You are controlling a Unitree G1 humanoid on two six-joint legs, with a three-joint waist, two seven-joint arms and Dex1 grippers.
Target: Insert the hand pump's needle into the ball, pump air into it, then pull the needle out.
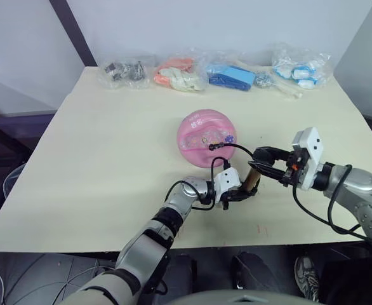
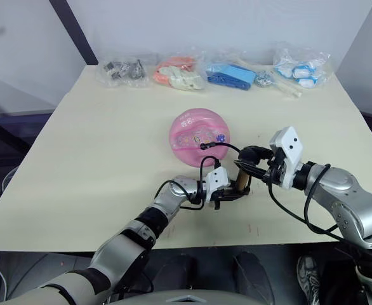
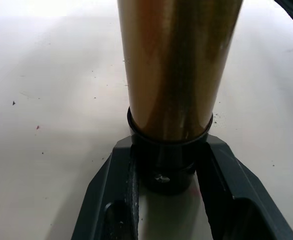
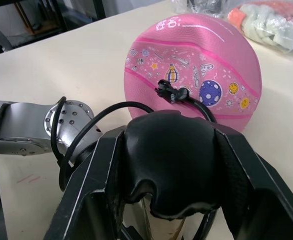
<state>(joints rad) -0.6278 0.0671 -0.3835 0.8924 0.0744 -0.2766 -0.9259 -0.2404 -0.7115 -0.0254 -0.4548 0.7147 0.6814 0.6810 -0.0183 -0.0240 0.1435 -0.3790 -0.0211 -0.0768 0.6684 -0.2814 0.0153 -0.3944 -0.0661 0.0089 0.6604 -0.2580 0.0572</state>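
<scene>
The pink ball (image 1: 205, 136) with cartoon prints rests mid-table. The hand pump (image 1: 252, 179), a gold cylinder, stands tilted just in front of it. My left gripper (image 1: 242, 192) is shut on the pump's black lower end cap (image 3: 162, 170), one finger (image 3: 111, 200) on each side. My right gripper (image 1: 262, 165) is shut on the pump's black handle (image 4: 171, 160) at the top. A thin black hose (image 1: 237, 148) loops from the pump to the ball. Its black fitting (image 4: 169, 92) sits against the ball's surface, and the needle itself is hidden there.
Several clear bags line the table's far edge: dark metal parts (image 1: 124, 70), orange-white items (image 1: 176, 75), blue items (image 1: 232, 77) and white-blue items (image 1: 300, 68). The table's front edge (image 1: 237, 241) runs well clear of both grippers.
</scene>
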